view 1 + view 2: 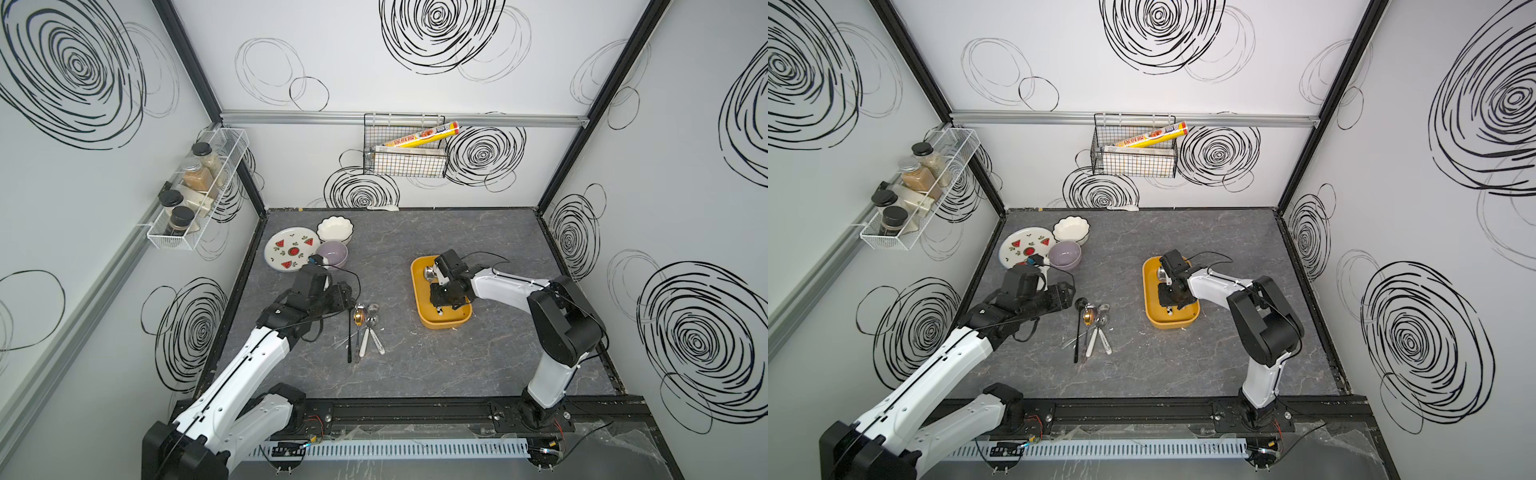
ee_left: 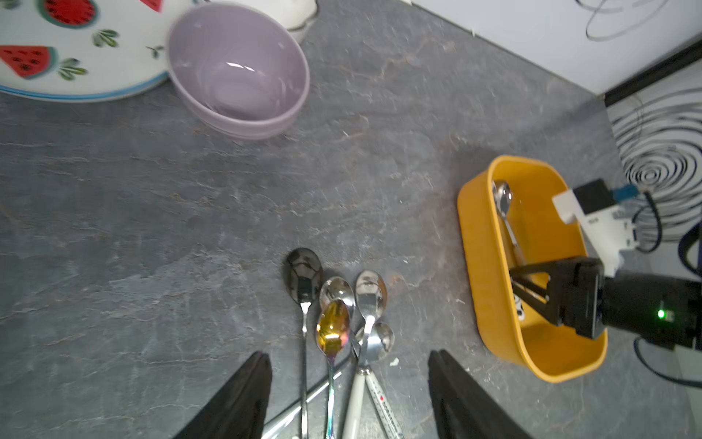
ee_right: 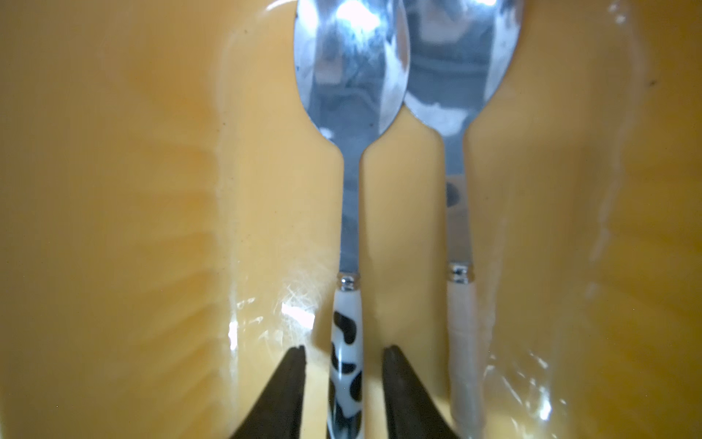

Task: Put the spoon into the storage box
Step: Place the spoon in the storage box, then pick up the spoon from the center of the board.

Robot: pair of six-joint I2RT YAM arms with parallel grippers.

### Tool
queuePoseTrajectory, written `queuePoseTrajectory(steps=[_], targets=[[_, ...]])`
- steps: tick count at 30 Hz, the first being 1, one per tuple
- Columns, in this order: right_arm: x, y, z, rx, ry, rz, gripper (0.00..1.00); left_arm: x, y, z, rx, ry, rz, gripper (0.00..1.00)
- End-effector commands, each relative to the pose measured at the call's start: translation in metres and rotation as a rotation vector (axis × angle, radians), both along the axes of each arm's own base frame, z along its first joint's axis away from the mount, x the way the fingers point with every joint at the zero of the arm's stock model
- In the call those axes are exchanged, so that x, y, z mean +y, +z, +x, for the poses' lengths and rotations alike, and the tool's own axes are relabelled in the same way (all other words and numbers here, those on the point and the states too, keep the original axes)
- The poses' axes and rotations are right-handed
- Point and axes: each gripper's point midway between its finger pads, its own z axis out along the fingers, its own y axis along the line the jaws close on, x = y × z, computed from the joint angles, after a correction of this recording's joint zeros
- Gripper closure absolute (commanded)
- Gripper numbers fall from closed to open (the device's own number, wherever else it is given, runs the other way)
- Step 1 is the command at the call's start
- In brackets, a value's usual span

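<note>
Right gripper (image 3: 345, 347): down inside the storage box (image 3: 114, 190), jaws parted. In the right wrist view a strip of yellow floor shows on each side of the handle between the fingers (image 3: 288, 384), so nothing is clasped.

Cow-spotted spoon (image 3: 349, 228): lies flat on the box floor, with its black-and-white handle running between the two fingertips and its steel bowl pointing away from the gripper. A paler twin stands just beside it. That is a second spoon, not a reflection in the glossy wall. The left wrist view shows parts of both spoons in the box, lying lengthwise near a long wall.

Storage box (image 1: 415, 286): sits on the grey marbled table (image 1: 478, 365), right of centre in both top views. The right gripper (image 1: 442, 305) is over its near half, and the spoon's bowl shows at the far end.

Left gripper (image 2: 349, 354): jaws spread wide and holding nothing. It hovers over the handles of the loose spoons (image 2: 334, 330), which form a fanned cluster with bowls close together and some overlapping. One is dark, one is gold and the rest are silver. The cluster (image 1: 365, 328) lies well apart from the box, to its left.

Beyond the left arm, at the table's far left, are the purple bowl (image 1: 331, 254), the watermelon plate (image 1: 286, 249) and the white bowl (image 1: 335, 229), grouped closely.
</note>
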Motion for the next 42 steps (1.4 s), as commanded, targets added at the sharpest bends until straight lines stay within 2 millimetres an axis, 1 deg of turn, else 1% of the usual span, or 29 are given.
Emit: queuePoseTrajectory(steps=[1, 4, 7, 10, 13, 16, 20, 22, 24, 27, 31, 35, 40, 42], targets=[[-0.001, 0.031, 0.002, -0.075, 0.022, 0.008, 0.53, -0.022, -0.022, -0.004, 0.075, -0.002, -0.003, 0.29], [-0.003, 0.052, 0.004, -0.135, 0.033, 0.017, 0.52, -0.045, -0.05, -0.015, 0.139, -0.03, -0.001, 0.31], [-0.007, 0.071, 0.003, -0.196, 0.035, 0.033, 0.52, -0.058, -0.072, -0.024, 0.175, -0.044, 0.025, 0.31], [-0.013, 0.082, 0.001, -0.245, 0.037, 0.035, 0.51, -0.059, -0.097, -0.032, 0.225, -0.037, 0.064, 0.34], [-0.021, 0.085, 0.001, -0.268, 0.031, 0.02, 0.51, -0.056, -0.117, -0.039, 0.265, -0.034, 0.074, 0.38], [-0.023, 0.085, 0.001, -0.277, 0.023, 0.025, 0.51, -0.057, -0.13, -0.046, 0.286, -0.051, 0.073, 0.43], [-0.021, 0.08, 0.001, -0.262, 0.032, 0.034, 0.51, -0.058, -0.137, -0.053, 0.299, -0.072, 0.091, 0.48], [-0.021, 0.078, 0.001, -0.257, 0.032, 0.034, 0.51, -0.053, -0.142, -0.056, 0.311, -0.065, 0.108, 0.49], [-0.02, 0.078, 0.001, -0.256, 0.033, 0.035, 0.51, -0.048, -0.146, -0.059, 0.318, -0.061, 0.128, 0.53], [-0.019, 0.077, 0.001, -0.256, 0.033, 0.04, 0.51, -0.045, -0.149, -0.062, 0.324, -0.061, 0.145, 0.56], [-0.02, 0.076, 0.001, -0.255, 0.032, 0.038, 0.51, -0.042, -0.145, -0.062, 0.317, -0.06, 0.187, 0.59], [-0.019, 0.075, 0.001, -0.254, 0.035, 0.04, 0.51, -0.04, -0.139, -0.061, 0.302, -0.054, 0.262, 0.59], [-0.019, 0.072, 0.0, -0.248, 0.037, 0.038, 0.52, -0.054, -0.125, -0.058, 0.265, -0.08, 0.266, 0.59], [-0.019, 0.071, -0.001, -0.242, 0.039, 0.04, 0.52, -0.058, -0.122, -0.057, 0.261, -0.089, 0.269, 0.59]])
